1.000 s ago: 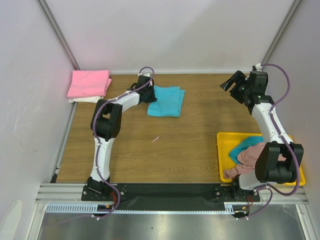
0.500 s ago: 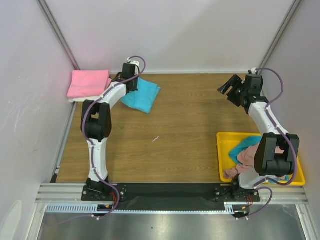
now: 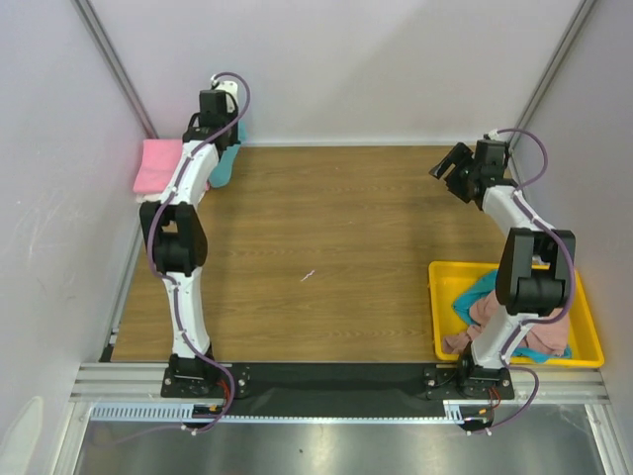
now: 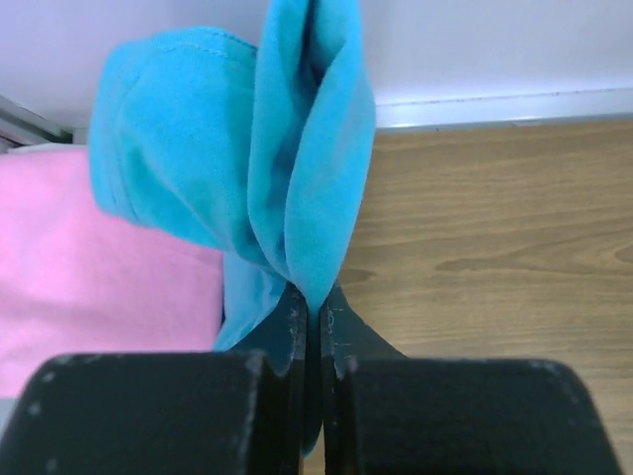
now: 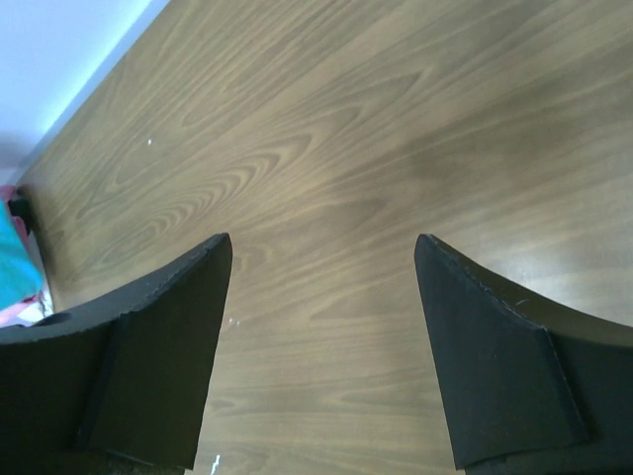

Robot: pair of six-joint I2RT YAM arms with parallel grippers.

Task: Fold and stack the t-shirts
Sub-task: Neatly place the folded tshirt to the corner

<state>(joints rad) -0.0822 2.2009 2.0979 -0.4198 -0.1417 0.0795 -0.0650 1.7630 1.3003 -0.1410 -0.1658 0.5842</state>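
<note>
My left gripper (image 3: 220, 127) is shut on a folded teal t-shirt (image 3: 226, 158) and holds it in the air at the back left, beside the folded pink t-shirt (image 3: 156, 163). In the left wrist view the teal shirt (image 4: 297, 168) hangs from the closed fingers (image 4: 290, 327) and partly overlaps the pink shirt (image 4: 89, 267). The pink shirt lies on a white folded one (image 3: 148, 196). My right gripper (image 3: 447, 166) is open and empty above the table at the back right; its wrist view shows only bare wood between the fingers (image 5: 168, 336).
A yellow tray (image 3: 587, 332) at the front right holds several crumpled shirts, teal (image 3: 479, 292) and dusty pink (image 3: 487, 315). White walls enclose the back and sides. The wooden table (image 3: 326, 257) spans the middle.
My left arm has carried the teal t-shirt from the table's back middle leftward and up to the pink stack. My right gripper has shifted slightly left and back, staying open.
</note>
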